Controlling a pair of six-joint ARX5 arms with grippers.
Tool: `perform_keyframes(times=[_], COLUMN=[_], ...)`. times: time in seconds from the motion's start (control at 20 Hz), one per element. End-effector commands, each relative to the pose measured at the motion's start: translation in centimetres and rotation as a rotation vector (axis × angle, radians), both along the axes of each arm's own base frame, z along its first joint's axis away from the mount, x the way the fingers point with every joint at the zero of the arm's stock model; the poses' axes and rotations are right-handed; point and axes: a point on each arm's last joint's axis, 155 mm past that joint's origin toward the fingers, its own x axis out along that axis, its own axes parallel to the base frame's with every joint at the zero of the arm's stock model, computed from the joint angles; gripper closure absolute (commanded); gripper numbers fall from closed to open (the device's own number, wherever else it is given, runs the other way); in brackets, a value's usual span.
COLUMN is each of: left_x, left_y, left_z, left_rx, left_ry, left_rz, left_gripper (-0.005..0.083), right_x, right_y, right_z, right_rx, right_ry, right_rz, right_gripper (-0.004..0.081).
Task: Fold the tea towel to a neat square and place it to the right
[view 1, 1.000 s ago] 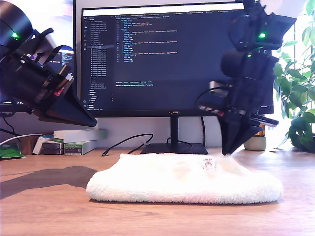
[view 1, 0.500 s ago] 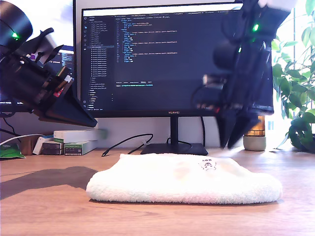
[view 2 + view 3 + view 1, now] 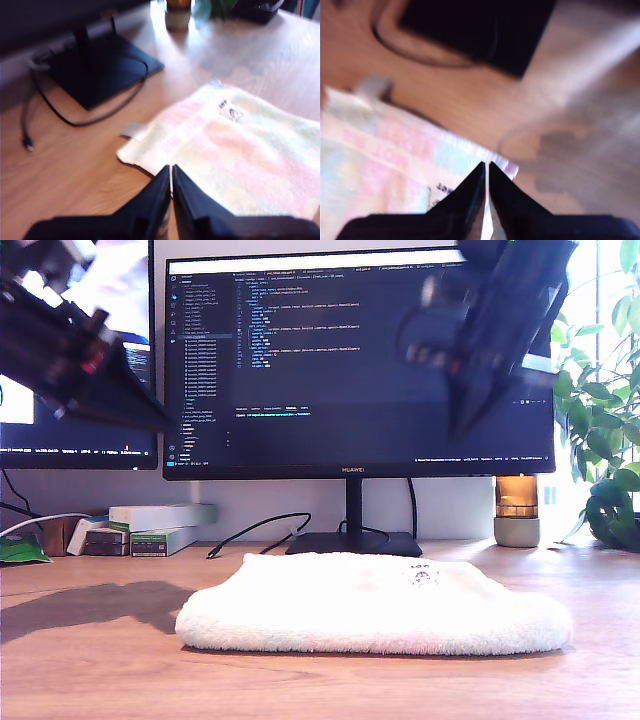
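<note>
Both end effectors hang closed, well above the tea towel [image 3: 375,615].

- The place looks like an office or a desk workspace, with a wooden desk [image 3: 90,660] carrying computer gear.
- A large Huawei monitor [image 3: 350,360] stands on a dark stand base [image 3: 352,541] and shows lines of code in a dark editor.
- A second screen [image 3: 75,440] sits behind it at the exterior view's left, partly hidden.
- A black cable [image 3: 250,530] trails across the desk beside the base.
- Small boxes [image 3: 160,525] are stacked at the exterior view's left.
- A leafy plant [image 3: 605,440] stands at the exterior view's right, in bright light, possibly from a window.
- A small pot [image 3: 517,520] with an amber top stands beside it; what it is cannot be made out.
</note>
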Motion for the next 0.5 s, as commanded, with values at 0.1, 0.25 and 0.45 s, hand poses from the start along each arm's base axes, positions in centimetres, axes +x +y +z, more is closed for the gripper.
perform_keyframes(times=[0.1,0.25,0.45], left_x=[-2.5,-4.0,-6.2], left_y=[0.5,0.8,0.7], left_z=[-0.6,-0.2,0.6], left_rx=[-0.030,-0.065,-0.112], left_ry=[0.004,-0.010,-0.030], left_rz=[-0.035,-0.047,-0.068], left_gripper=[0.0793,0.0793,0.0793], right_x=[-2.7,-5.1,-8.8], right_y=[-0.4,-0.3,0.2], right_z=[-0.4,-1.5,-3.2], right_rx=[0.023,0.076,0.179], right_ry=[-0.059,-0.117,-0.194], right_rz=[0.040,0.067,0.119], right_gripper=[0.0781,0.0781,0.0781])
